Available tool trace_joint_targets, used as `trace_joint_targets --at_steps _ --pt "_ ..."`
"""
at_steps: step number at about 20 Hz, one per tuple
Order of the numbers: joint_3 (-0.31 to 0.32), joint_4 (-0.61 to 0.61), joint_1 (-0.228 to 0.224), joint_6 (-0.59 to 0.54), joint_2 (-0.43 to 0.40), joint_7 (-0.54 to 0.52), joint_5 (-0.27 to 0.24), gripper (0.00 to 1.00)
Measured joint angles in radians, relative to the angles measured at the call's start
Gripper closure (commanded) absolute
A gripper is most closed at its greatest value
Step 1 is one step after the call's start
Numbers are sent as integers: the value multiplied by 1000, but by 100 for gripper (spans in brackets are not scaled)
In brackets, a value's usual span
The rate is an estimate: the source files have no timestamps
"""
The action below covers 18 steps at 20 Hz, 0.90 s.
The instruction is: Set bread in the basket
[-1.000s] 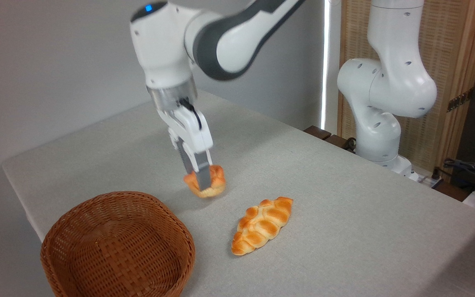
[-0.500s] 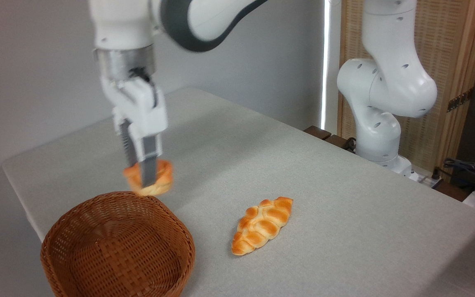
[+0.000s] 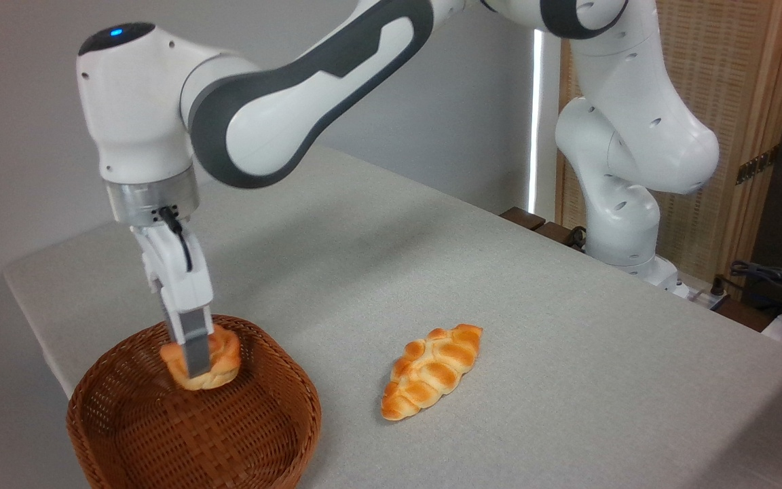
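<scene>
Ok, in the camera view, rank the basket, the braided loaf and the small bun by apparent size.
1. basket, clearly largest.
2. braided loaf.
3. bun, smallest, though the gripper partly hides it.

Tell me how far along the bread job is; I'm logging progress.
Done: the bun is picked up and carried over the basket. In hand: the gripper is clamped on it, inside the rim. Left: release it and withdraw. The braided loaf lies on the table.

Grey-clothed table (image 3: 533, 326), wicker basket (image 3: 275, 435) near front-left corner, braided loaf (image 3: 432, 370) mid-table
</scene>
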Motion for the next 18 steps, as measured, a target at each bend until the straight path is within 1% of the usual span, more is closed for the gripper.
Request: trace_joint_targets --at_steps 3,5,12,14,16,17,18 --pt "-12 5 -2 46 19 -58 14 0" --pt "-15 7 -3 53 23 -75 15 0" --pt "-16 15 -2 54 23 -80 15 0" --pt "-16 26 1 51 12 -81 15 0" --pt "-17 34 3 11 -14 -81 15 0" --pt "-17 39 6 -49 -40 -81 15 0" --pt "-17 40 10 -83 -57 -81 15 0"
